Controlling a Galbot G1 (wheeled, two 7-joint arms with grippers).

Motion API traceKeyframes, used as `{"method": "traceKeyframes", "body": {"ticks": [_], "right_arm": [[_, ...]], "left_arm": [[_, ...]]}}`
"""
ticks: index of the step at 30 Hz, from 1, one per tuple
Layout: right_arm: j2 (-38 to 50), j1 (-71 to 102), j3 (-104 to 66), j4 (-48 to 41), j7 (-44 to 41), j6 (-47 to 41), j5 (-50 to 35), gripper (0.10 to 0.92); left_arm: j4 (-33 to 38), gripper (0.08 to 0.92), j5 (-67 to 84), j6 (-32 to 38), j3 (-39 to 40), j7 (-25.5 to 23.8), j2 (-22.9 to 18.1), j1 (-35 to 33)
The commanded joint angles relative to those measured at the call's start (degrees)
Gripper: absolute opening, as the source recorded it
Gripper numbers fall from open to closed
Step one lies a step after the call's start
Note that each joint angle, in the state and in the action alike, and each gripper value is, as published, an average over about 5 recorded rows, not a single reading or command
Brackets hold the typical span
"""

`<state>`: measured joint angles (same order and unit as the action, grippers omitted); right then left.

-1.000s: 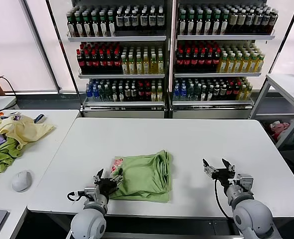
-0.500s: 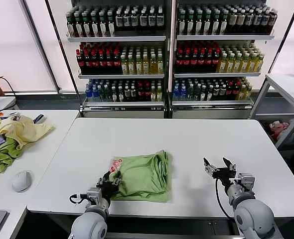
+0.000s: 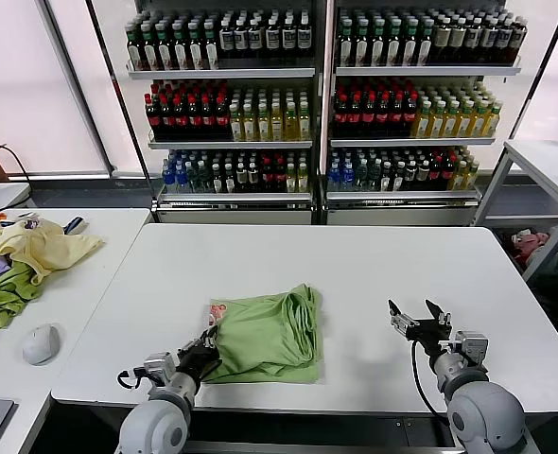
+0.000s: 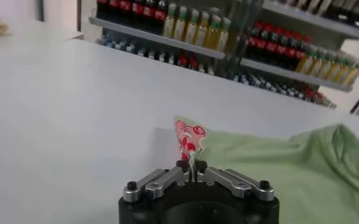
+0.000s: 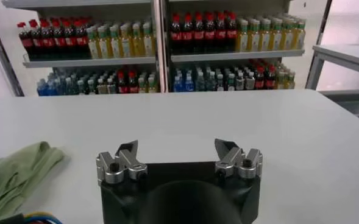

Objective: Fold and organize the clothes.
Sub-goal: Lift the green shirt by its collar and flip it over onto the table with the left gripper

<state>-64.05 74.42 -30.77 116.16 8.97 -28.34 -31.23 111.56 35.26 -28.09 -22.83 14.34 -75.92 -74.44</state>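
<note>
Jaws of the left gripper [image 3: 206, 346] are pinched on the printed corner of the light green polo shirt [image 3: 265, 336], which lies folded on the white tabletop [image 3: 355, 265] at its 6 o'clock edge. At 3 o'clock of the shirt, well apart, the right gripper [image 3: 419, 323] hovers with jaws wide.
</note>
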Motion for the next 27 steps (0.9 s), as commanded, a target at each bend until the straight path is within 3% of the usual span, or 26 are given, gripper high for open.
{"method": "traceKeyframes", "body": {"ticks": [1, 9, 12, 15, 20, 27], "right_arm": [[-0.01, 0.52, -0.21, 0.89, 0.0, 0.11, -0.13, 0.823], [-0.23, 0.69, 0.05, 1.04, -0.04, 0.57, -0.3, 0.823], [-0.36, 0.39, 0.27, 1.26, -0.03, 0.61, -0.39, 0.823], [-0.54, 0.22, 0.43, 1.61, -0.02, 0.59, -0.42, 0.823], [-1.09, 0.16, 0.61, 2.06, 0.04, 0.54, -0.34, 0.823], [-1.96, 0.17, 1.0, 2.31, 0.14, 0.45, 0.25, 0.823]], "left_arm": [[8.26, 0.105, 26.45, -2.13, -16.65, -0.02, 4.01, -1.31], [8.5, 0.105, 36.38, -5.26, -34.35, 0.48, 16.15, -2.35], [9.57, 0.105, 37.44, -5.28, -36.46, 1.38, 19.99, -1.84], [12.56, 0.105, 37.48, -5.27, -34.43, 3.03, 20.95, -0.65], [17.25, 0.105, 32.86, -5.26, -22.9, 5.1, 15.53, 1.58], [11.58, 0.105, 17.21, -5.25, -2.23, 5.62, 2.46, 7.94]]}}
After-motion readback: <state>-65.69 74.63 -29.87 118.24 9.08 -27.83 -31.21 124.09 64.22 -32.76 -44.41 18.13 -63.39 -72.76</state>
